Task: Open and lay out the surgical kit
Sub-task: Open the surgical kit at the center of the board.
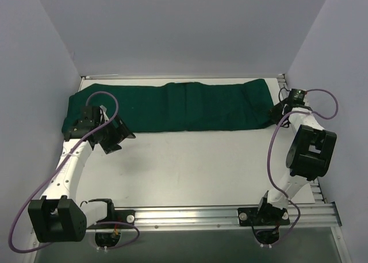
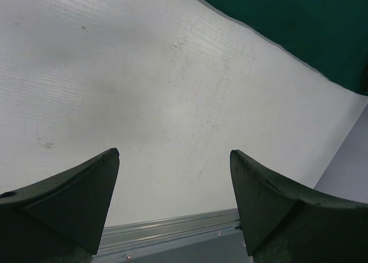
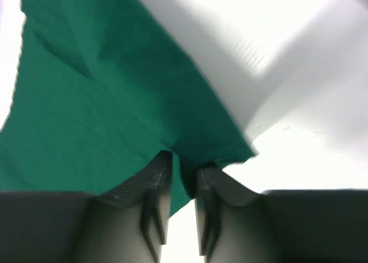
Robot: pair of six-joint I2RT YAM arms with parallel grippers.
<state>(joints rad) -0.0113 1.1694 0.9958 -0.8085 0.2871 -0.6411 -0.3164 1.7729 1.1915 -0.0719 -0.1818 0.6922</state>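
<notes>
The surgical kit shows only as a dark green cloth drape (image 1: 172,107), lying as a long folded strip across the back of the white table (image 1: 201,165). My right gripper (image 1: 280,110) is at the strip's right end. In the right wrist view its fingers (image 3: 158,176) stand close together with a corner fold of the drape (image 3: 103,102) pinched between them at the right gripper (image 3: 184,166). My left gripper (image 1: 115,139) hovers just in front of the drape's left end. It is wide open (image 2: 174,159) over bare table, with the drape's edge (image 2: 299,27) at the upper right.
An aluminium rail (image 1: 230,217) carrying both arm bases runs along the near edge. Grey walls close in the left, back and right sides. A purple cable (image 1: 276,142) loops beside the right arm.
</notes>
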